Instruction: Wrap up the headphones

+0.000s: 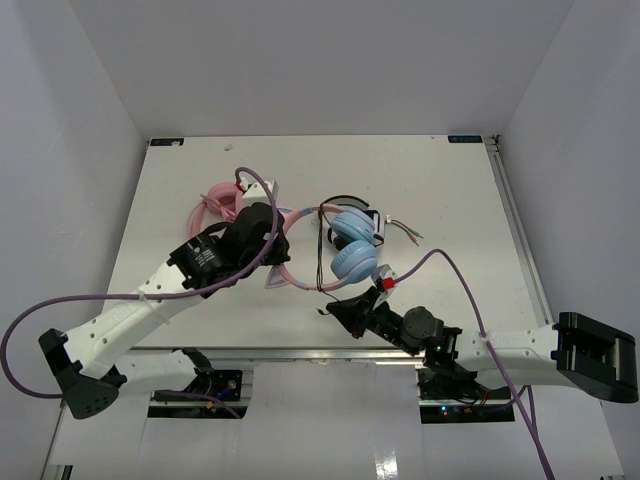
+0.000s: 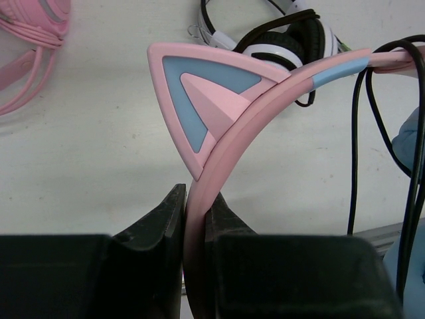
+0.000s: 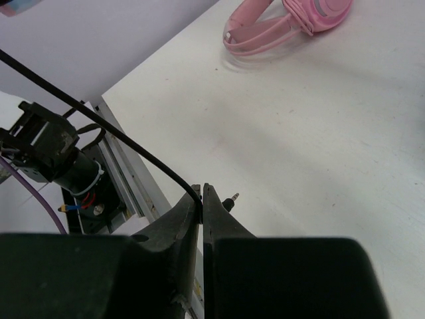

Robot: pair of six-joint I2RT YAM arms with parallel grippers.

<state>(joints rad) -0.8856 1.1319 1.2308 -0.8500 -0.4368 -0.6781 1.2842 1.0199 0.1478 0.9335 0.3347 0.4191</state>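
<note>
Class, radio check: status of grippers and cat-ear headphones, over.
Left gripper shut on cat-ear headphones, at the headband. Right gripper pinching cable near plug. Cable draped over headband. White-and-black headphones close behind.

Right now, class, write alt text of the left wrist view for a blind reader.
The left gripper is shut on the pink headband just below its pink-and-blue cat ear. A dark cable hangs at right; white-and-black headphones lie behind.

The right claw (image 3: pixel 201 193) is pinched on a thin dark cable (image 3: pixel 119 133) just short of its plug (image 3: pixel 232 198), which pokes out over the white bench (image 3: pixel 319 146). The cable runs up and left out of view. All-pink headphones (image 3: pixel 285 23) lie at the far edge.
</note>
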